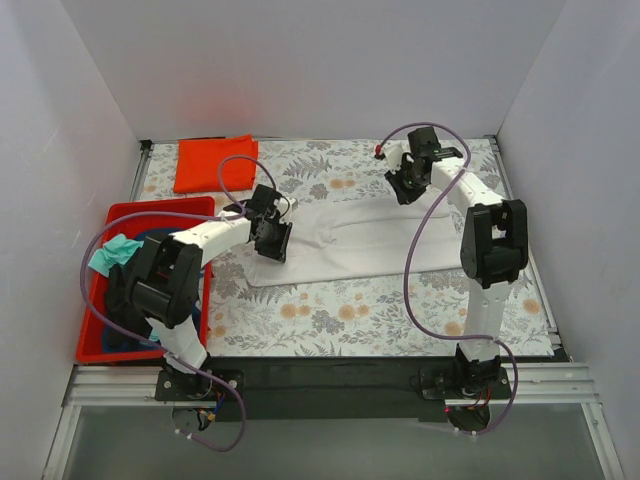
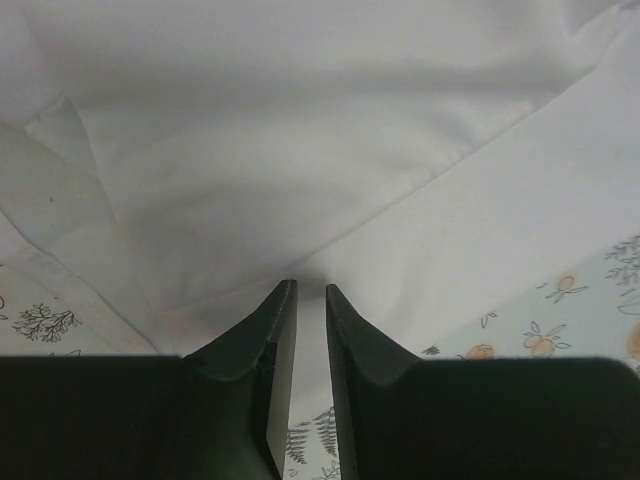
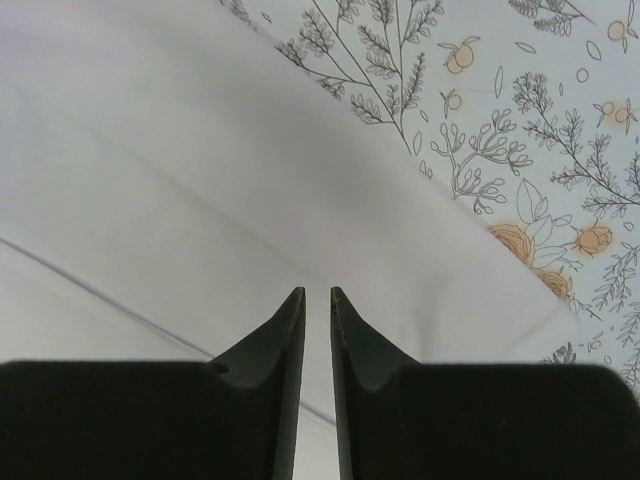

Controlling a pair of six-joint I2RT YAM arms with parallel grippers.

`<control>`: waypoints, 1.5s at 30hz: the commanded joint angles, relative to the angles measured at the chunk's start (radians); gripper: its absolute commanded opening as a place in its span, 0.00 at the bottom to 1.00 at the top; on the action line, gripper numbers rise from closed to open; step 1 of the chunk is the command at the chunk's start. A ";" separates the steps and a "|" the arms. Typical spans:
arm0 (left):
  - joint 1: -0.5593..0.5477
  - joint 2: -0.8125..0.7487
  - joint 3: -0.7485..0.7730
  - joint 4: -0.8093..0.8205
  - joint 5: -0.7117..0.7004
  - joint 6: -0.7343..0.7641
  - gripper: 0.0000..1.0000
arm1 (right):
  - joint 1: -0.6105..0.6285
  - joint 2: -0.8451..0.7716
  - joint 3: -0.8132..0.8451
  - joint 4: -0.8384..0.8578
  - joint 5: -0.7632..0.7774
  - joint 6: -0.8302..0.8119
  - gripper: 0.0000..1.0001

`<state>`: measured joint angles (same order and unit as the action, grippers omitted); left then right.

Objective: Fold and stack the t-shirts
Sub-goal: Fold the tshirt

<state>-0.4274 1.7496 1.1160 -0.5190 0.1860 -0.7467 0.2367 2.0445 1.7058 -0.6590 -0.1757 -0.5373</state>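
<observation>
The large white t-shirt (image 1: 350, 240) lies spread on the floral table covering, partly folded. My left gripper (image 1: 274, 241) is at its left edge; in the left wrist view its jaws (image 2: 310, 288) stand a narrow slit apart with the tips in the white cloth (image 2: 300, 150), and creases run out from them. My right gripper (image 1: 406, 186) is at the shirt's far right corner; its jaws (image 3: 317, 292) are likewise nearly together, tips above the white cloth (image 3: 200, 180). An orange-red t-shirt (image 1: 214, 163) lies folded at the back left. A teal t-shirt (image 1: 112, 252) and dark ones sit in the red bin.
The red plastic bin (image 1: 100, 345) stands at the left edge beside the left arm. White walls close in the back and both sides. Bare floral covering (image 1: 340, 315) shows between the shirt and the arm bases. Purple cables loop off both arms.
</observation>
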 commanded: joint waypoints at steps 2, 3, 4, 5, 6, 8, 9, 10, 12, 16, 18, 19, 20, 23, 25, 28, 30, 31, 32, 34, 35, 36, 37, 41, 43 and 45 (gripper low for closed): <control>-0.031 0.040 0.061 -0.079 -0.121 0.069 0.17 | -0.008 0.026 -0.020 -0.027 0.071 -0.056 0.22; -0.033 0.054 0.064 -0.082 -0.134 0.066 0.16 | -0.013 0.032 -0.046 -0.027 0.074 -0.068 0.21; -0.031 0.073 0.067 -0.087 -0.143 0.060 0.13 | -0.014 0.036 -0.058 -0.027 0.081 -0.072 0.21; -0.031 0.088 0.065 -0.088 -0.152 0.060 0.11 | -0.016 0.037 -0.073 -0.027 0.093 -0.076 0.20; -0.031 0.117 0.062 -0.085 -0.163 0.053 0.10 | -0.017 0.036 -0.087 -0.024 0.094 -0.084 0.19; -0.031 0.142 0.045 -0.061 -0.198 0.059 0.08 | -0.023 0.033 -0.133 -0.025 0.088 -0.087 0.18; -0.030 0.168 0.045 -0.055 -0.209 0.066 0.08 | -0.022 0.022 -0.150 -0.024 0.085 -0.089 0.18; -0.028 0.178 0.050 -0.046 -0.212 0.072 0.08 | -0.023 0.016 -0.187 -0.022 0.084 -0.093 0.17; -0.022 0.208 0.090 -0.032 -0.218 0.084 0.07 | -0.023 -0.013 -0.233 -0.022 0.070 -0.093 0.16; 0.001 0.342 0.249 -0.030 -0.226 0.145 0.06 | -0.022 -0.089 -0.386 -0.014 0.028 -0.095 0.15; 0.010 0.395 0.365 -0.032 -0.215 0.161 0.06 | -0.022 -0.151 -0.492 0.001 0.005 -0.079 0.15; 0.012 0.453 0.405 -0.029 -0.214 0.167 0.05 | -0.020 -0.174 -0.530 0.002 -0.010 -0.069 0.15; 0.012 0.491 0.460 -0.027 -0.212 0.181 0.05 | -0.017 -0.197 -0.564 -0.001 -0.059 -0.041 0.15; 0.021 0.630 0.703 -0.024 -0.226 0.198 0.05 | 0.053 -0.305 -0.707 -0.005 -0.166 0.006 0.15; 0.032 0.697 0.915 -0.027 -0.202 0.188 0.05 | 0.166 -0.388 -0.775 -0.010 -0.235 0.059 0.16; 0.052 0.769 1.089 -0.045 -0.119 0.113 0.06 | 0.217 -0.434 -0.700 -0.050 -0.439 0.131 0.19; 0.056 0.717 1.113 -0.027 -0.047 0.063 0.08 | 0.207 -0.438 -0.626 -0.102 -0.513 0.135 0.19; 0.056 0.681 1.079 -0.003 0.019 0.052 0.09 | 0.187 -0.443 -0.559 -0.144 -0.527 0.128 0.19; 0.056 0.588 0.965 0.055 0.048 0.040 0.13 | 0.175 -0.460 -0.537 -0.155 -0.542 0.125 0.20; 0.053 0.507 0.857 0.099 0.123 0.006 0.16 | 0.135 -0.480 -0.496 -0.166 -0.524 0.108 0.20; 0.052 0.478 0.785 0.097 0.139 0.001 0.17 | 0.125 -0.490 -0.488 -0.166 -0.500 0.100 0.21; 0.047 0.429 0.750 0.091 0.147 -0.011 0.17 | 0.112 -0.491 -0.488 -0.162 -0.469 0.086 0.20; 0.041 0.407 0.717 0.071 0.151 -0.014 0.17 | 0.107 -0.477 -0.485 -0.162 -0.409 0.065 0.20; 0.032 0.326 0.540 0.045 0.183 -0.023 0.18 | 0.098 -0.414 -0.476 -0.142 -0.341 0.040 0.18; 0.029 0.312 0.506 0.016 0.220 -0.016 0.18 | 0.096 -0.373 -0.474 -0.107 -0.315 0.052 0.17; 0.024 0.314 0.472 -0.001 0.217 -0.014 0.18 | 0.098 -0.348 -0.485 -0.081 -0.297 0.063 0.16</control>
<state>-0.3962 2.1071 1.6398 -0.4793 0.3481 -0.7536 0.3302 1.6573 1.2156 -0.7609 -0.5240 -0.4736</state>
